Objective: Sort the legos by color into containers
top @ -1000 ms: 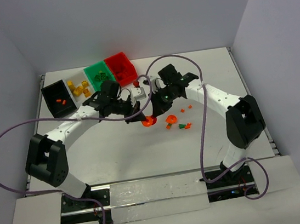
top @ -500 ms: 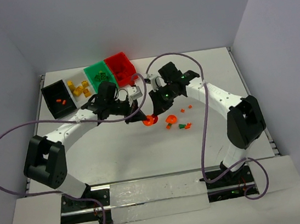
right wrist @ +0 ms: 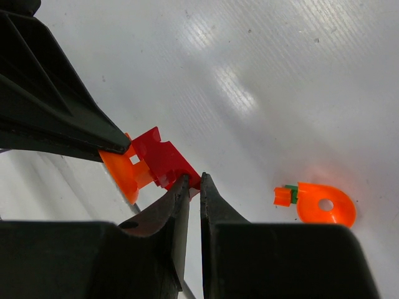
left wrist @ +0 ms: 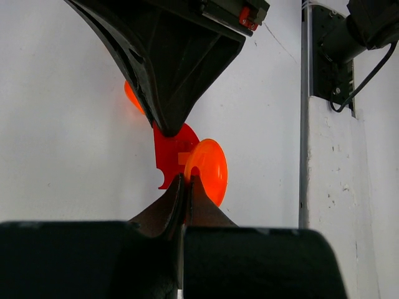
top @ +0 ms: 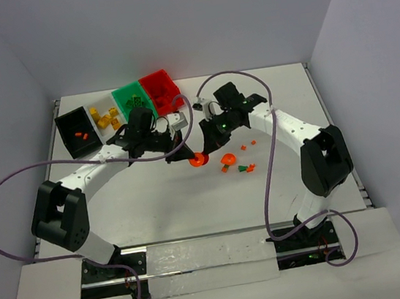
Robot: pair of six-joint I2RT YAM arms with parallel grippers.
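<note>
The left gripper (left wrist: 184, 182) is fully closed. Its two fingertips are pressed together on the joined lego (left wrist: 187, 161), a flat red piece with an orange disc fixed to it. The right gripper (right wrist: 194, 182) is almost closed, with only a thin slit between its fingers, and it pinches a red corner of the same lego from the opposite side. So both grippers hold this one lego between them, near the centre of the top view. It does not touch the table (top: 156, 207).

The containers stand in a row in the upper left part of the top view. The black bin (top: 69, 122) is farthest left and has a few orange pieces inside. The green bin (top: 122, 94) has green pieces in it, and the red bin (top: 155, 77) is touching its right side. Between the black and the green bin lie yellow legos (top: 106, 117).

To the right of the grippers some loose legos lie on the table. One is an orange disc lego (right wrist: 324, 205) with a small green and orange part at its left edge. Near it are small orange bits (top: 244, 146).
</note>
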